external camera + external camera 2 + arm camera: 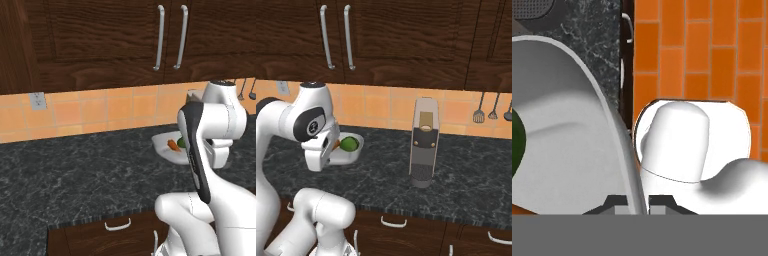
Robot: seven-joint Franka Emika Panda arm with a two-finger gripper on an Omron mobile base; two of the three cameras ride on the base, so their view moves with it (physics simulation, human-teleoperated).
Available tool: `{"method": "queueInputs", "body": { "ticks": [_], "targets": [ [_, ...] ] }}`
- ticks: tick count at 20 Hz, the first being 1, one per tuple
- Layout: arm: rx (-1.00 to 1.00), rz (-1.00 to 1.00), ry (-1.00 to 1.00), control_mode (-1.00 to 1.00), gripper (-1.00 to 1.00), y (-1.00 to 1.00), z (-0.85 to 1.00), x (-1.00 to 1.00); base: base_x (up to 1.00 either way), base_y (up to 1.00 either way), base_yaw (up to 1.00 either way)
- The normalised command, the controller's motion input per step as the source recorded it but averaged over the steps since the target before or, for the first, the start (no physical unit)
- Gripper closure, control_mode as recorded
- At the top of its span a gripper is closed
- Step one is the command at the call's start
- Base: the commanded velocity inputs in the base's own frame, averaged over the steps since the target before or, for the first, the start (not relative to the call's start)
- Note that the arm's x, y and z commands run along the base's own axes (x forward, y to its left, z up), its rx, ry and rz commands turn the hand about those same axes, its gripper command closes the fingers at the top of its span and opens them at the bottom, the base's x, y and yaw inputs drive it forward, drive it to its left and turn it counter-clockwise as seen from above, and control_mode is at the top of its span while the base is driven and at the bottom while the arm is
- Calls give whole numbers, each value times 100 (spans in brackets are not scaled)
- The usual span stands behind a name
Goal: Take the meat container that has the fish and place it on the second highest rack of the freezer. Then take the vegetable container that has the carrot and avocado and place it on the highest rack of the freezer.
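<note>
The big dark counter [466, 175] runs under brown cupboards [406, 35] and an orange tile wall [100, 110]. A tall grey coffee machine [423, 150] stands on it, well apart from the white tray [352, 156].

That white tray is the vegetable one. It sits up in the air in front of the tile wall, off the counter, at the end of the white arm. In the hand view, the pincer [639, 204] is pressed together on the tray's thin rim, one dark tip on each side of the wall.

What could go wrong: the tray is held by just one edge, so it could tip and sag. Then the round green avocado [349, 144] could roll out, and the carrot [173, 145] could slide after it. A fast swing of the arm would make this worse. The rim is thin and smooth, so the tray could also slip out of the pinch. The freezer is not in these pictures, so I think a long carry is still ahead, with lots of time for a spill.

The tray looks nearly flat, open side up. Its long side runs left to right along the wall. The carrot lies across the tray, next to the avocado; its tip is too small to tell
</note>
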Motion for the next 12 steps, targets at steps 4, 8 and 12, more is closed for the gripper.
{"method": "queueInputs", "body": {
  "ticks": [4,8,12],
  "targets": [
    [0,-14,-2,-100,100,1,0,1,0,0,0],
    [0,-1,0,100,100,3,0,1,0,0,0],
    [0,0,0,100,100,0,0,0,-83,-39,-3]
  ]
}}
